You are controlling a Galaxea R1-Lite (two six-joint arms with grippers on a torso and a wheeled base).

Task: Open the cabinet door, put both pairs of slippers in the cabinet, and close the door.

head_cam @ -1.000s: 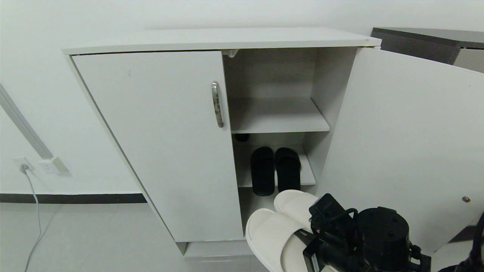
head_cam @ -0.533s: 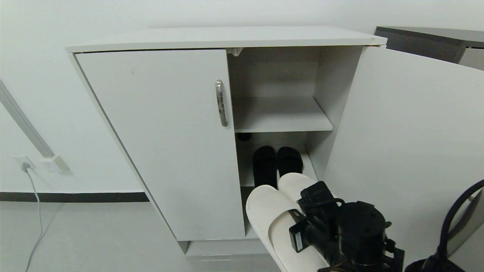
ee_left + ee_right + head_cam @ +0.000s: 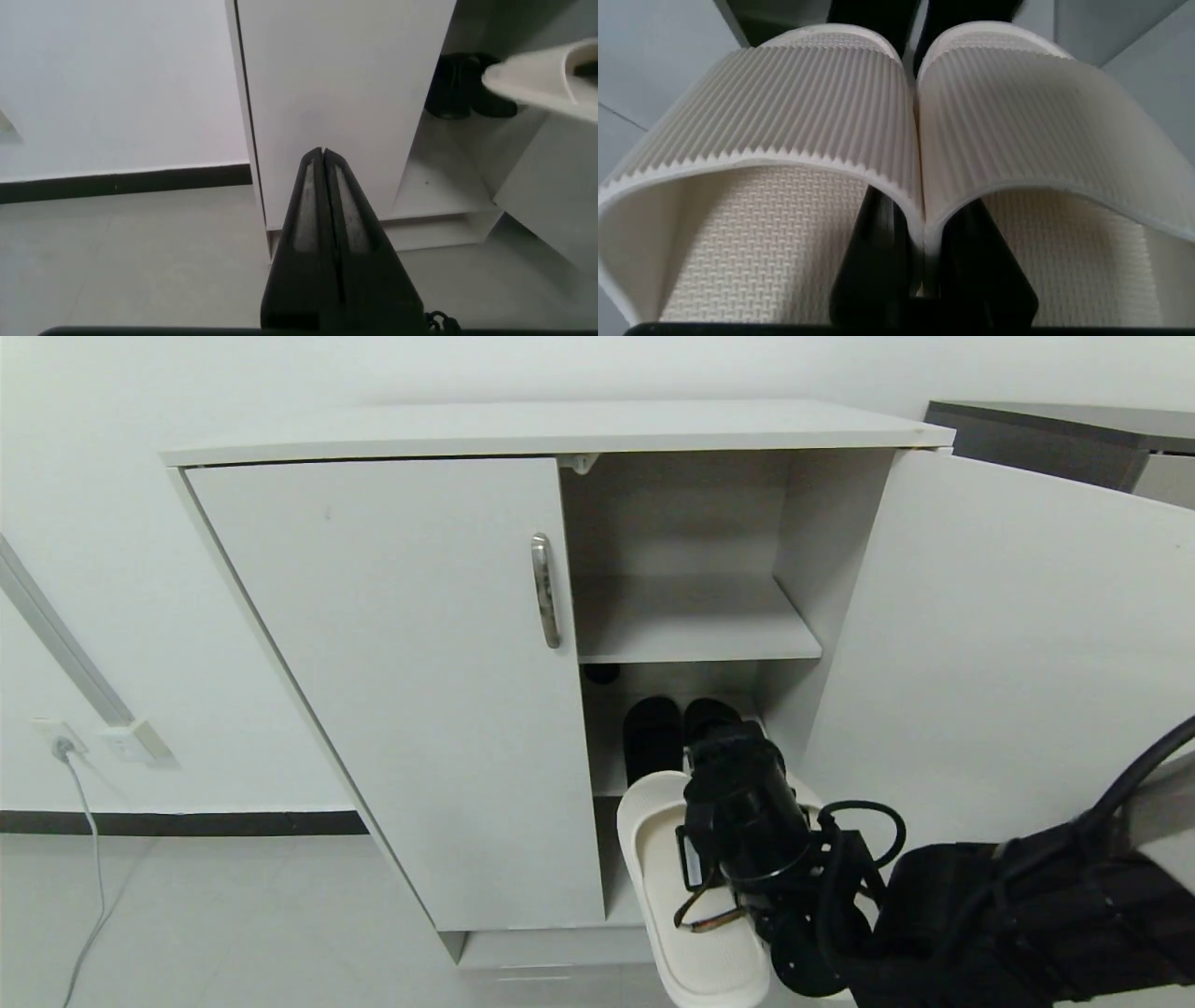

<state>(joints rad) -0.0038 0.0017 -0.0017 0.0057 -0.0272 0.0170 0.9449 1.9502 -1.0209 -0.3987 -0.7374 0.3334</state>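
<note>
Hanging low over the floor tiles, the left gripper [image 3: 322, 187] faces the cabinet's closed left door [image 3: 401, 691], its 2 fingers pressed flat together with nothing between them. A wall socket [image 3: 58, 743] with a grey cable plugged in sits on the wall left of the cabinet [image 3: 560, 425]. The left door carries an upright metal handle [image 3: 546, 590] at its inner edge. Right of the handle the compartment stands open, with an upper shelf [image 3: 695, 621] and, on the shelf below it, 1 pair of black slippers [image 3: 652, 737] lying side by side. Just in front of them the pair of white slippers [image 3: 658, 859] is held off the floor at the cabinet opening, side by side, toes toward the inside. The right gripper [image 3: 920, 247] pinches the 2 adjoining ribbed straps between its fingers. Farther right, the right door [image 3: 1008, 644] is swung wide open.
</note>
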